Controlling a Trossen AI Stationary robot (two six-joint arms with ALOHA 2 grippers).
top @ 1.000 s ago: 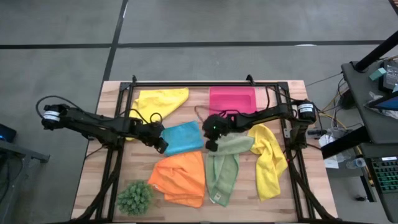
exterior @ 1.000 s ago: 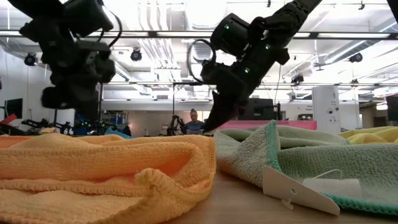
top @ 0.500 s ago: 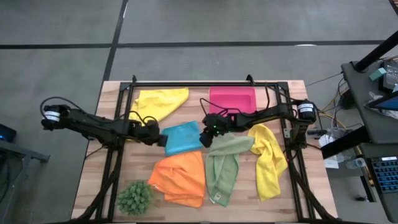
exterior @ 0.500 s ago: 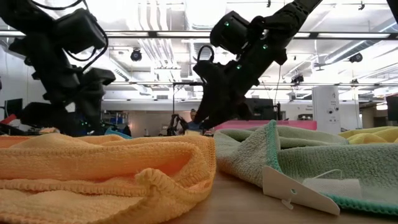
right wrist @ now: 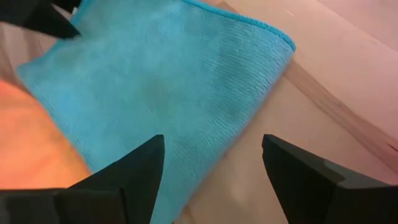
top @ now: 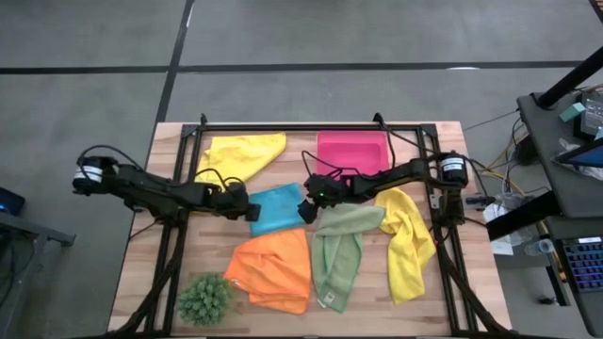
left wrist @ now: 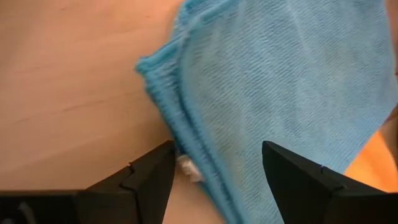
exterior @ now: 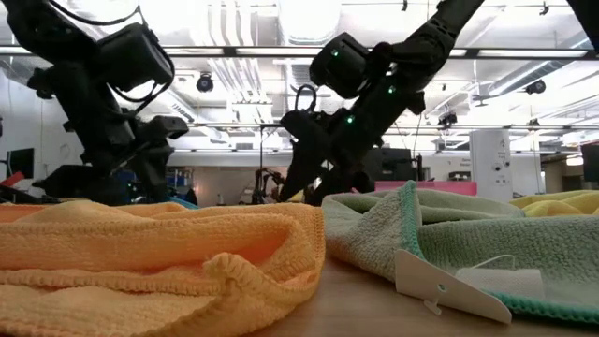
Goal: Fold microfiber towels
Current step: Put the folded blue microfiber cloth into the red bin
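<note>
The turquoise towel (top: 279, 208) lies flat on the table's middle, doubled at its left edge (left wrist: 186, 134). My left gripper (top: 252, 209) is open at that left edge; in the left wrist view its fingers (left wrist: 217, 180) straddle the edge, low over it. My right gripper (top: 306, 209) is open at the towel's right edge, its fingers (right wrist: 211, 180) spread over the cloth (right wrist: 161, 87) and bare wood. I see neither touching the towel. Near it lie the orange towel (top: 273, 268), the sage green towel (top: 339, 252) and two yellow towels (top: 243, 155) (top: 407, 240).
A pink tray (top: 351, 151) sits at the far edge, right of the middle. A spiky green plant ball (top: 204, 298) stands at the near left corner. In the low view the orange towel (exterior: 159, 253) and green towel (exterior: 468, 243) fill the foreground.
Both grippers have opened from shut. My left gripper has sunk and moved up to the turquoise towel's left edge, rolling as it went. My right gripper has rolled too, and shifted left and down onto the towel's right edge. The towel lies as before.
</note>
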